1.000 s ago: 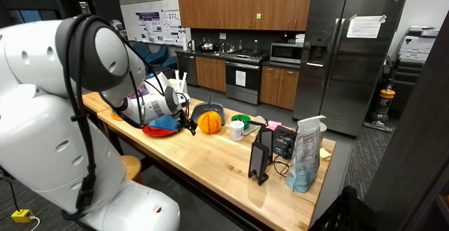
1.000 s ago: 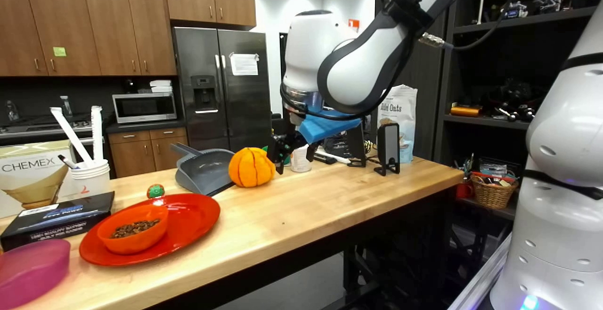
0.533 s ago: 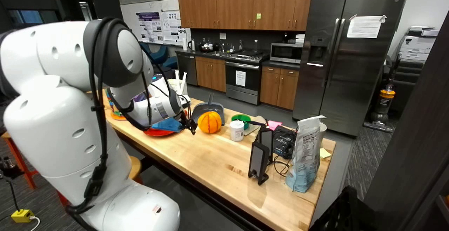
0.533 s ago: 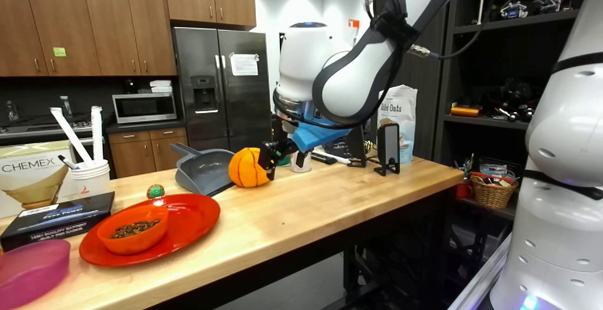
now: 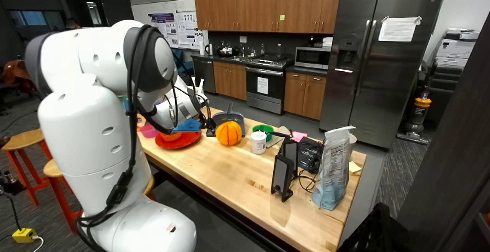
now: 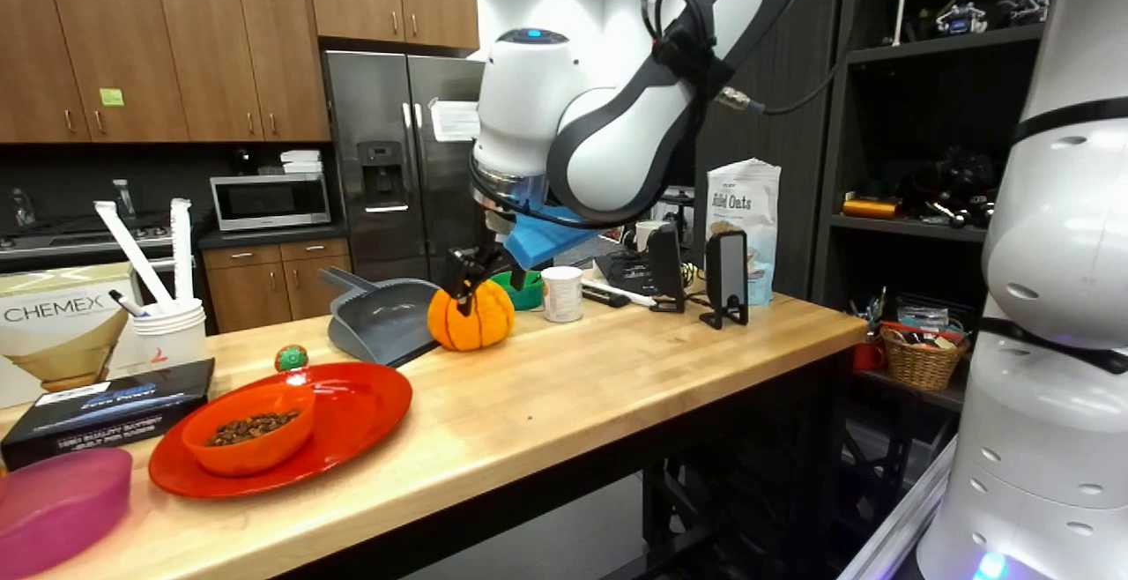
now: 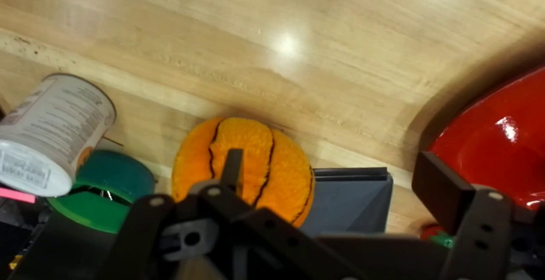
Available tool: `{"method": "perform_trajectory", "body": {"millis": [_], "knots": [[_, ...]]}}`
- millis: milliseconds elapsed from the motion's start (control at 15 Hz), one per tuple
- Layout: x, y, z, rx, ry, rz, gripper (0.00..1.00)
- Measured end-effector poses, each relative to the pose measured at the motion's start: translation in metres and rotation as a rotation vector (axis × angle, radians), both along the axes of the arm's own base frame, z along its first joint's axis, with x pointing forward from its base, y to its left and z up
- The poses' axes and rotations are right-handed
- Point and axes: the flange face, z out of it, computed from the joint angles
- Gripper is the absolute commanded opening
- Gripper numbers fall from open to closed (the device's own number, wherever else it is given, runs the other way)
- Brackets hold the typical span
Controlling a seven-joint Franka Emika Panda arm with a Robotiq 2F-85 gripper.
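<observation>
One gripper (image 7: 336, 175) hanging near pumpkin (image 5: 228, 133), fingers (image 7: 440, 190) standing spread; dustpan (image 6: 388, 320) resting beside pumpkin, white can (image 6: 561, 293) standing on pumpkin's opposite side.

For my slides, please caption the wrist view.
Open black tool near a round orange plush pumpkin and grey plastic dustpan.

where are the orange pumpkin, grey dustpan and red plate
Orange pumpkin (image 5: 228, 133): in an exterior view, on the middle of its camera-facing side.
Grey dustpan (image 6: 389, 316): in an exterior view, on the inside of its pan.
Red plate (image 6: 361, 406): in an exterior view, on a bare part of its surface.
</observation>
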Motion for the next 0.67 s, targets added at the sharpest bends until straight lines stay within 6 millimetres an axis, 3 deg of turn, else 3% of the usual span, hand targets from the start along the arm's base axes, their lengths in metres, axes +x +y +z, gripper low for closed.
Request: {"method": "perform_trajectory", "body": {"millis": [400,667], "knots": [[0.038,0.016,-0.016,-0.046,0.003,0.025,1.00],[0.046,0.021,-0.024,-0.039,0.021,0.025,1.00]]}}
